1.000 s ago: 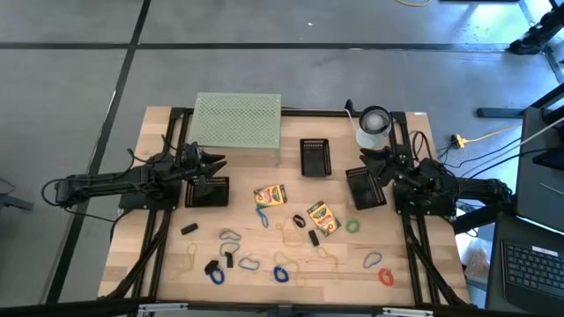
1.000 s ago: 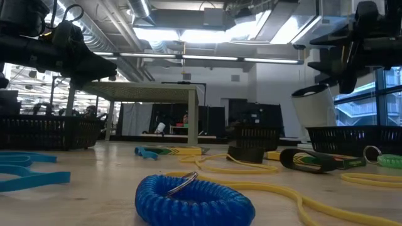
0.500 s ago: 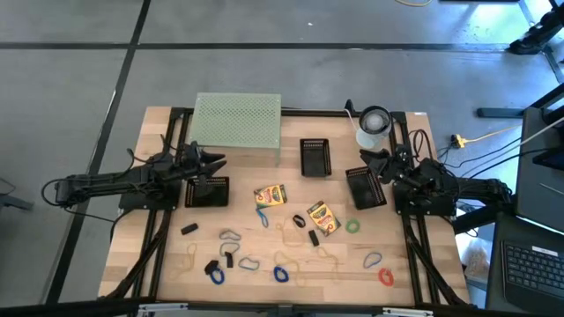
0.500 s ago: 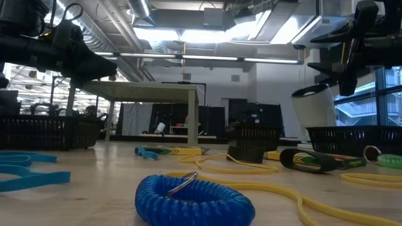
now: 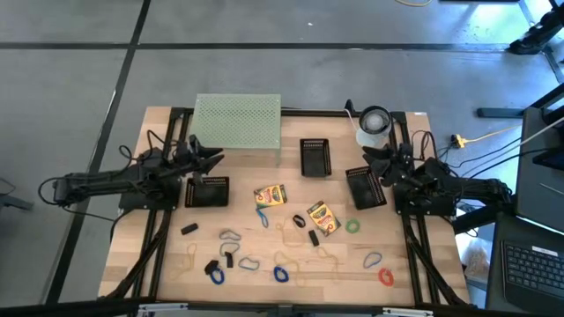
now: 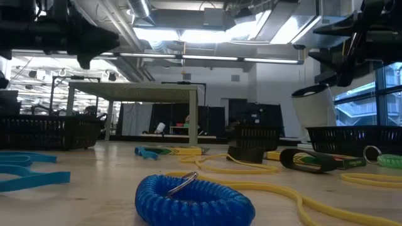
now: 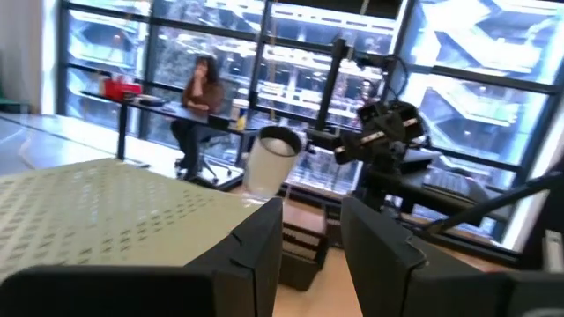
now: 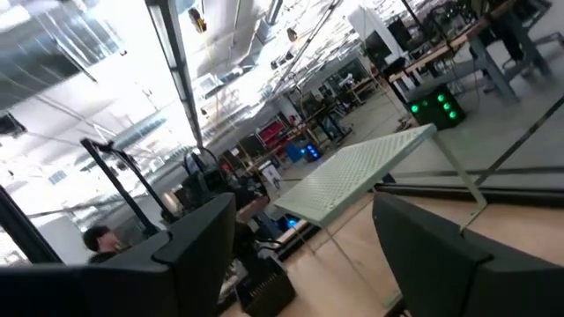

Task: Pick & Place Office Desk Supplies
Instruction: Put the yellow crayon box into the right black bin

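Since the earlier frame the left gripper (image 5: 210, 157) has lifted and drawn back a little from above the left black tray (image 5: 207, 191), and now hangs just short of the mesh stand (image 5: 236, 119); the right gripper (image 5: 370, 157) has barely shifted. Seen from its own wrist, the left gripper's fingers (image 7: 256, 255) stand partly apart with nothing between them, and the right gripper's fingers (image 8: 198, 242) are spread wide, also empty, beside the white roll (image 5: 374, 125) and over the far end of the right black tray (image 5: 364, 187). All the supplies lie nearer the table's front than either gripper: one crayon box (image 5: 270, 195) sits past the left tray toward the middle, the left arm a little the closer, its long axis roughly across the table; the second crayon box (image 5: 322, 217) lies slanted, nearer the right arm. Farther out are the loop clips, the blue coil (image 6: 195, 198) among them, rubber bands (image 5: 304, 238) and small black clips (image 5: 189, 229). (The printing on the boxes is too small to read, so no brand can be given.)
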